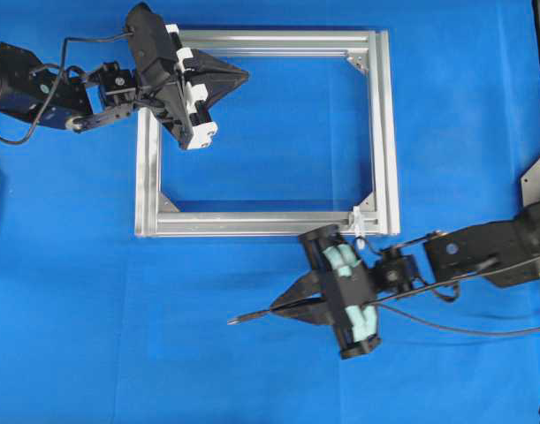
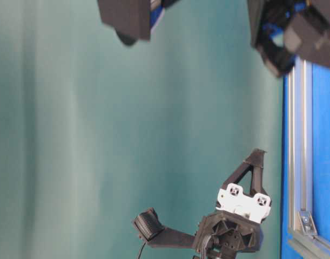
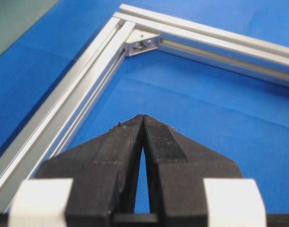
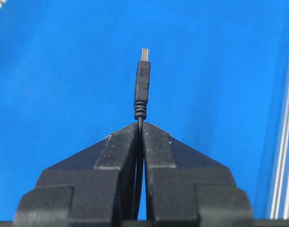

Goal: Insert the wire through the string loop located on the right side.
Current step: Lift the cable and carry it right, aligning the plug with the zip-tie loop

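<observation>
The wire's (image 1: 252, 314) dark plug tip (image 4: 142, 85) sticks out just past my right gripper (image 4: 140, 125), which is shut on the thin cable right behind the plug. In the overhead view this right gripper (image 1: 274, 309) hovers over the blue cloth below the frame's bottom bar. Its plug points left, away from the string loop (image 1: 359, 221). The small white loop sits at the lower right corner of the silver frame (image 1: 270, 40), just above the right wrist. My left gripper (image 1: 244, 77) hovers inside the frame's upper left corner. Its jaws (image 3: 143, 117) are shut on nothing.
The rest of the wire (image 1: 464, 329) trails right across the cloth toward the right arm (image 1: 490, 252). A corner bracket (image 3: 142, 45) lies ahead of the left gripper. In the table-level view, the frame bar (image 2: 300, 135) stands at the right.
</observation>
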You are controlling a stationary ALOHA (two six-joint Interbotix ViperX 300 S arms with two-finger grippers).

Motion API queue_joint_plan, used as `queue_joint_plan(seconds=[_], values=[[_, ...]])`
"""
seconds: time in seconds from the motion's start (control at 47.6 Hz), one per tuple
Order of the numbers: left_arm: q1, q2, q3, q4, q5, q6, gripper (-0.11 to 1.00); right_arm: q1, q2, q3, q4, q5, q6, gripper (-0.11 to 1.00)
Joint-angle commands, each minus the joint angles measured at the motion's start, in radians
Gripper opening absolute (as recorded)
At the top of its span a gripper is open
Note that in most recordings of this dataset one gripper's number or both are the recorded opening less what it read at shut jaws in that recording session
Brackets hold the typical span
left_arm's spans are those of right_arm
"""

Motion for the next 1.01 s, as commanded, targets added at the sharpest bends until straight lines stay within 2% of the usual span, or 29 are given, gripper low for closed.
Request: queue_joint_plan(seconds=[0.0, 0.315, 0.525, 0.777, 0.987], values=[[0.002, -0.031, -0.009, 0.003, -0.006, 0.002, 0.0, 0.0, -0.061, 0.032, 0.011, -0.008, 0.003, -0.04], [0.005, -0.031, -0.011, 0.003, -0.006, 0.002, 0.0, 0.006, -0.276, 0.291, 0.081, -0.015, 0.005, -0.04], [0.006, -0.031, -0.009, 0.003, -0.006, 0.002, 0.0, 0.006, -0.448, 0.446, 0.101, -0.006, 0.005, -0.04], [0.006, -0.031, -0.009, 0.003, -0.006, 0.0, 0.0, 0.006, -0.644, 0.557, 0.107, 0.103, 0.005, -0.04], [0.006, -0.031, -0.011, 0.003, -0.006, 0.0, 0.0, 0.0, -0.735, 0.604, 0.115, 0.173, 0.005, -0.04]])
